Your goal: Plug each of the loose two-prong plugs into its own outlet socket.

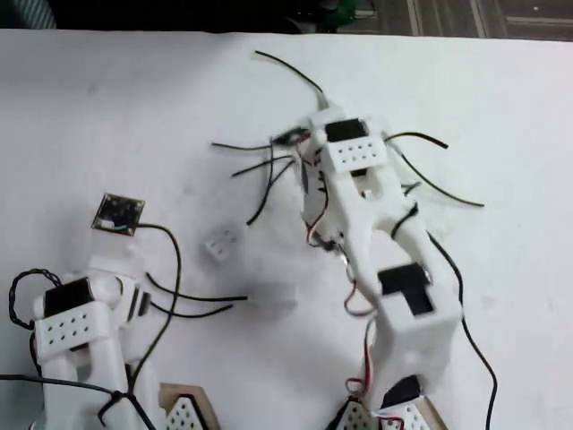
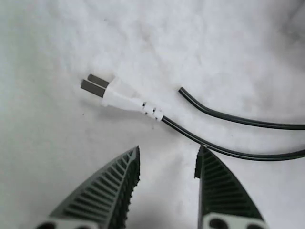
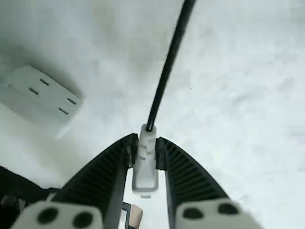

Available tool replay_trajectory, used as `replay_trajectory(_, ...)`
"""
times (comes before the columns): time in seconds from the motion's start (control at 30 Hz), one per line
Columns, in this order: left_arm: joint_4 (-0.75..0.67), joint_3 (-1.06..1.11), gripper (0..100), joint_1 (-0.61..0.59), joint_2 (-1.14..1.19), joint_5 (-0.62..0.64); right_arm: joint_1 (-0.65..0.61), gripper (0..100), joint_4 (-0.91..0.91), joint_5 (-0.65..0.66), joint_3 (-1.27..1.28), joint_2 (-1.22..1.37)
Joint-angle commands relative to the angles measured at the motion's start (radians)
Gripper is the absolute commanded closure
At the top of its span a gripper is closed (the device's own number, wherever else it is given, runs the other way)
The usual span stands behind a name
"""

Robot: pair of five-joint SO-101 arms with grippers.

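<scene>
A white plug (image 3: 144, 164) is sitting pinched between the fingers of the right hand (image 3: 146, 143), its black cord (image 3: 167, 71) trailing away over the desk (image 3: 248, 95), an outlet block (image 3: 42, 98) lying nearby. A second plug (image 2: 119, 95) is lying flat on the desk just ahead of the left hand (image 2: 167, 160), which is hanging wide open, touching nothing.

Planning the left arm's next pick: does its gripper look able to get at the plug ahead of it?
Probably yes. The left gripper is open and the plug lies flat on the table just ahead, uncovered. Another cord end lies beside it, not touching.
</scene>
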Motion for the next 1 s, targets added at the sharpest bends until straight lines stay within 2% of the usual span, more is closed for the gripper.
replay_trajectory(0.0,-0.012,0.002,80,0.002,-0.019,-0.009,-0.041,98.1,-0.012,-0.109,-0.021,-0.166)
replay_trajectory(0.2,-0.012,0.002,80,0.002,-0.019,-0.009,-0.137,98.1,-0.007,-0.281,-0.021,-0.268)
replay_trajectory(0.4,-0.012,0.002,80,0.002,-0.019,-0.009,-0.226,98.1,-0.077,-0.313,0.015,-0.314)
replay_trajectory(0.73,-0.012,0.002,80,0.002,-0.019,-0.009,-0.252,98.1,-0.641,-0.318,0.571,-0.654)
replay_trajectory(0.97,-0.012,0.002,80,0.002,-0.019,-0.009,-0.344,98.1,-0.984,-0.430,0.881,-0.865)
